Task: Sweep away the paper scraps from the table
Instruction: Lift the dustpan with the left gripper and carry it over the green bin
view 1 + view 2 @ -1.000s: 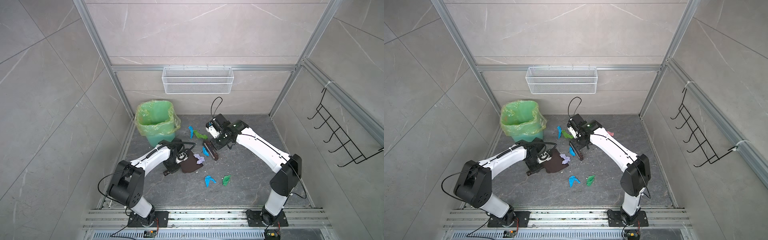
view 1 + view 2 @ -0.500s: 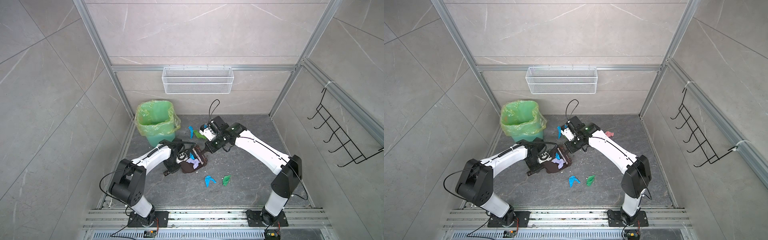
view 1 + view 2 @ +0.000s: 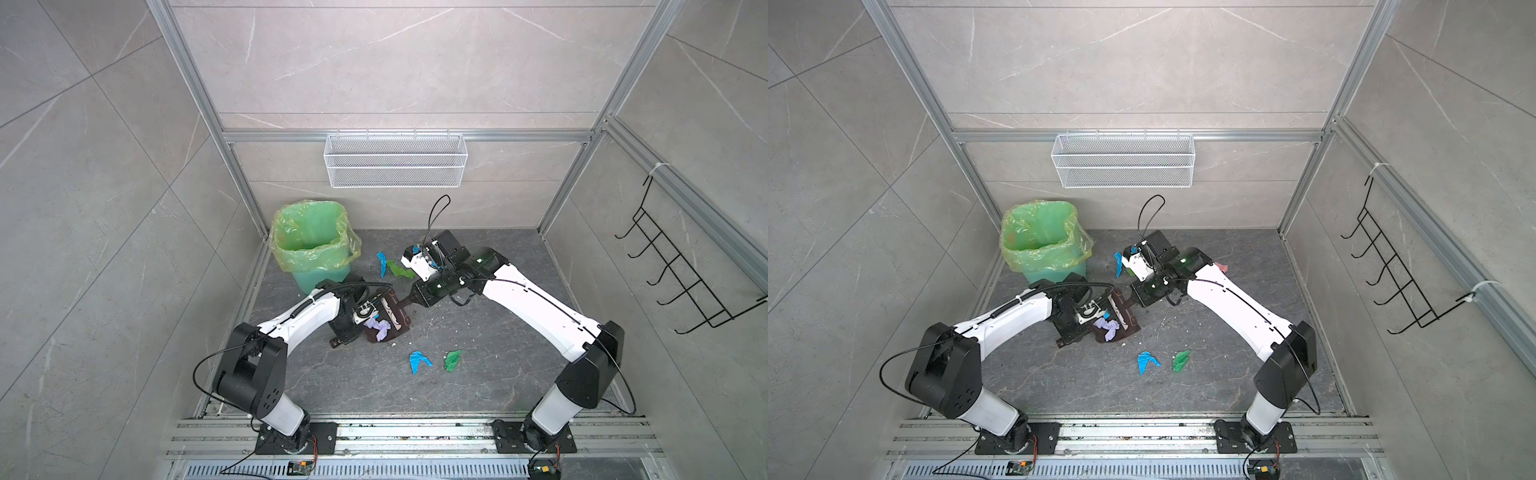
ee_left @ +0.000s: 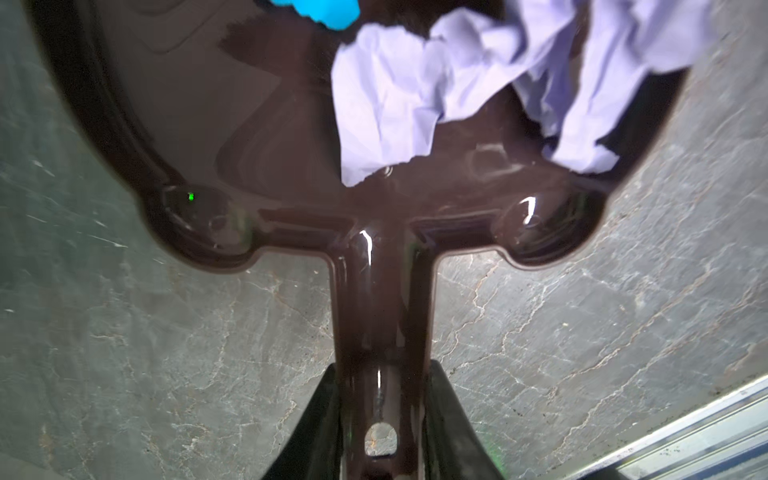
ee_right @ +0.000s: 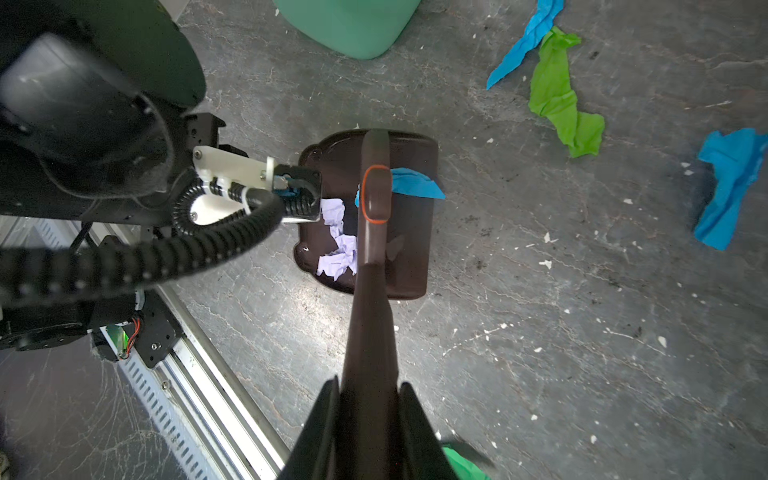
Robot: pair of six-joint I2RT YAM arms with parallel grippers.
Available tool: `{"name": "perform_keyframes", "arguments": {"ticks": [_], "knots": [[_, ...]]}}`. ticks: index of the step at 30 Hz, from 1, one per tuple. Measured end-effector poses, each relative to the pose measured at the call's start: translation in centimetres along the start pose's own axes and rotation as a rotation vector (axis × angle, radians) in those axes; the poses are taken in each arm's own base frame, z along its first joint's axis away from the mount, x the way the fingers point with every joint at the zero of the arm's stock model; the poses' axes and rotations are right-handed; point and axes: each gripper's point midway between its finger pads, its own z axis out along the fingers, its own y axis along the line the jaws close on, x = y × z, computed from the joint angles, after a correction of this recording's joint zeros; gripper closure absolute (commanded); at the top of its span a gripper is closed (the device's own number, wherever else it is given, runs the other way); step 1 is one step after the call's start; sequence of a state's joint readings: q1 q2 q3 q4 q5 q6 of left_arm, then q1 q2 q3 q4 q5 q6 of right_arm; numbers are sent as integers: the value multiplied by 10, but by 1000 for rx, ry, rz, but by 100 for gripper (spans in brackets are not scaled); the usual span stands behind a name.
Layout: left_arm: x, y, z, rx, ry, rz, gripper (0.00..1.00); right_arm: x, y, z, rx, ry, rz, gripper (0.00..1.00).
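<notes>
A dark brown dustpan [image 3: 392, 332] lies on the table [image 3: 478, 374], and my left gripper [image 4: 380, 365] is shut on its handle. Lavender paper scraps [image 4: 415, 95] and a blue one [image 5: 415, 187] lie in the pan. My right gripper [image 5: 370, 382] is shut on a brown brush [image 5: 372, 249], whose head rests over the pan. Loose scraps lie on the table: a blue one [image 3: 417, 361] and a green one [image 3: 453, 359] in front, a blue [image 3: 381, 262] and a green [image 3: 399, 270] at the back. A pink scrap [image 3: 1223, 267] shows behind the right arm.
A green bin with a bag liner [image 3: 311, 245] stands at the back left, close behind the dustpan. A white wire basket [image 3: 395, 166] hangs on the back wall and a black hook rack [image 3: 685, 282] on the right wall. Tiny white crumbs dot the table.
My right gripper has swept the brush leftward onto the dustpan, pushing the lavender and blue scraps into it. The left gripper has kept the pan nearly still.
</notes>
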State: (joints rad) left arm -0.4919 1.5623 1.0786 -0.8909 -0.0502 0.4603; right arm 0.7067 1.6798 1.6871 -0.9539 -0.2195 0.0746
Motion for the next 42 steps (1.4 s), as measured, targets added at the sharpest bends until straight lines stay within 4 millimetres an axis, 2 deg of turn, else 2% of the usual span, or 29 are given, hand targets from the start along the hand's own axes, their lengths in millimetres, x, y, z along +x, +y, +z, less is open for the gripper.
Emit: {"name": "perform_keyframes", "arguments": {"ticks": [6, 13, 18, 23, 26, 30, 37, 42], "knots": [[-8, 1, -15, -19, -71, -1, 100, 3, -12, -17, 89, -15, 0, 100], [-15, -1, -22, -12, -122, 0, 100, 1, -30, -52, 211, -80, 2, 100], [-17, -2, -25, -3, -139, 0, 100, 4, -55, -77, 335, -129, 35, 100], [-24, 1, -39, -13, -164, -14, 100, 21, -90, -94, 442, -154, 121, 100], [-30, 4, -54, -32, -209, -17, 100, 33, -107, -96, 478, -142, 172, 100], [-36, 6, -81, -56, -280, -28, 100, 44, -119, -89, 490, -124, 215, 100], [-45, 21, -128, -91, -358, -100, 100, 46, -122, -84, 476, -127, 230, 100], [-43, 31, -161, -109, -402, -147, 100, 48, -122, -79, 463, -121, 233, 100]]}}
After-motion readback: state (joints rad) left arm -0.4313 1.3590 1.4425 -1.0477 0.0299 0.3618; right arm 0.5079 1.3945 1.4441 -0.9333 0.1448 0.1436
